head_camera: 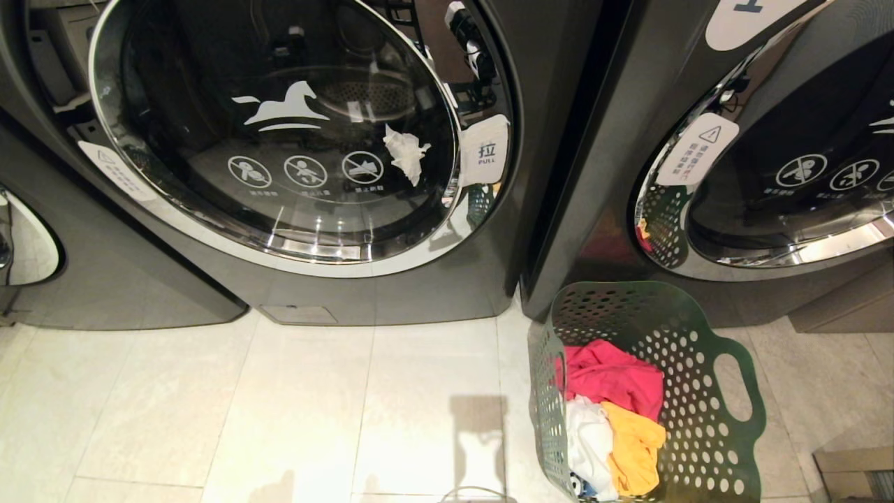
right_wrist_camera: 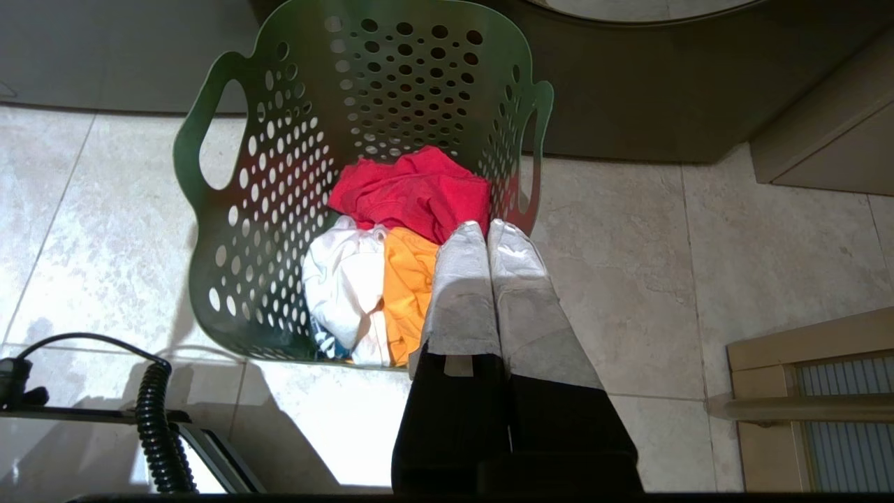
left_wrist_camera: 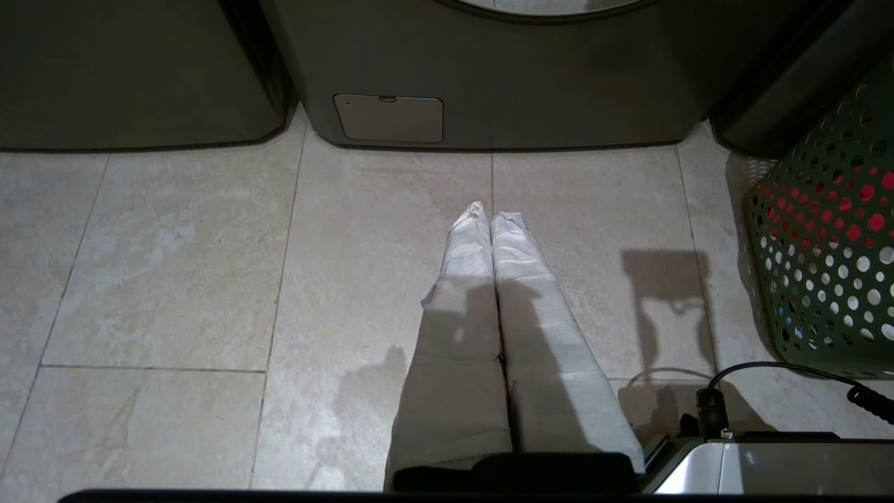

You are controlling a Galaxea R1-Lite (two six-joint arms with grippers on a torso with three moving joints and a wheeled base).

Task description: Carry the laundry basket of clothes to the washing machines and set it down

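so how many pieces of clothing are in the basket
3 visible in the laundry basket: a pink-red garment toward the washing machines, a white one and a yellow-orange one side by side nearer the robot. More may be hidden underneath.

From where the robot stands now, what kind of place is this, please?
Most likely a self-service laundry. Three large dark grey front-loading washing machines stand side by side, a numbered white label marks one, and a dark green perforated plastic laundry basket with pink-red, white and yellow-orange clothes sits on the pale tiled floor.

Your left tool (left_wrist_camera: 491, 218): fingers pressed together, pointing forward and down, holding nothing. Your right tool (right_wrist_camera: 487, 229): likewise closed, empty, pointing forward and down.
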